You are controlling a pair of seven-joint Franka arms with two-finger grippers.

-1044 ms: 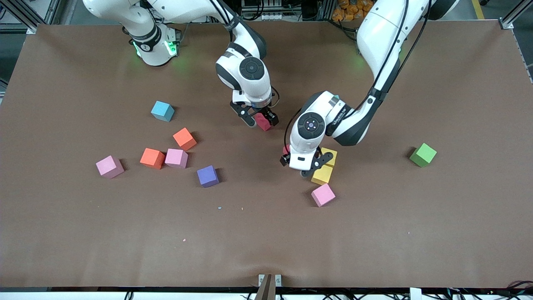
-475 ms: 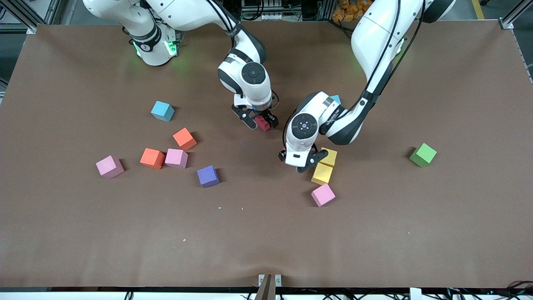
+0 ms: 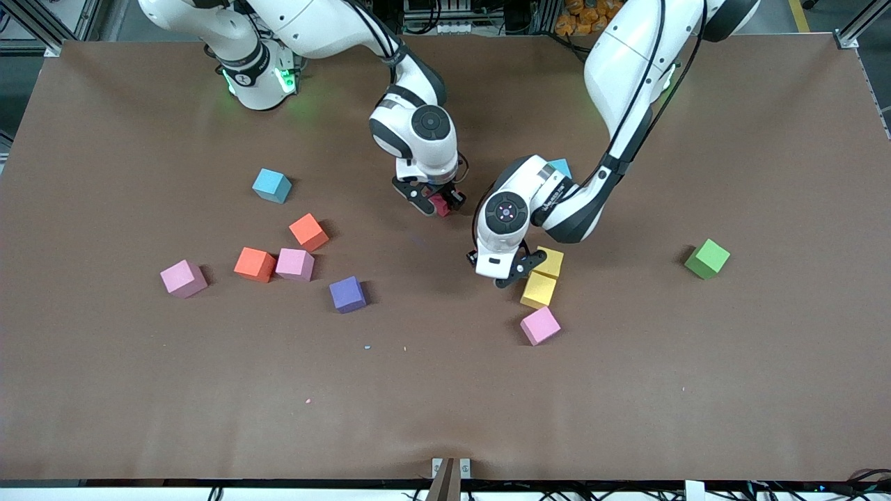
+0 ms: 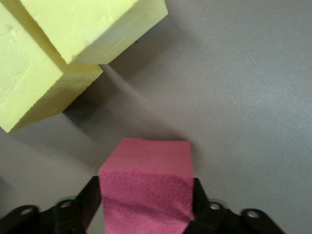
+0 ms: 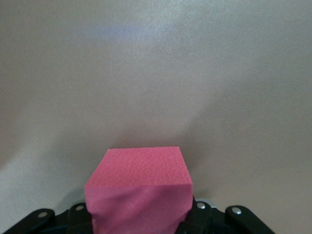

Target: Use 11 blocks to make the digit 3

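Observation:
My right gripper (image 3: 437, 202) is down at the table's middle, closing on a red block (image 3: 439, 204); the right wrist view shows that red block (image 5: 139, 187) between the closing fingers (image 5: 80, 214). My left gripper (image 3: 502, 273) is low beside two touching yellow blocks (image 3: 538, 290), and its wrist hides its block in the front view. In the left wrist view, a red block (image 4: 146, 187) is between the left gripper's closing fingers, resting on the table close to the yellow blocks (image 4: 39, 92). A pink block (image 3: 540, 325) lies nearer the camera.
Toward the right arm's end lie two orange blocks (image 3: 308, 232) (image 3: 255, 264), two pink blocks (image 3: 294, 264) (image 3: 183, 278), a purple block (image 3: 347, 293) and a light-blue cube (image 3: 271, 185). A green cube (image 3: 707, 258) sits toward the left arm's end. Another light-blue cube (image 3: 561, 167) peeks out by the left arm.
Both grippers, open around their red blocks a second ago, are closing on them. My left hand shifted slightly away from the camera.

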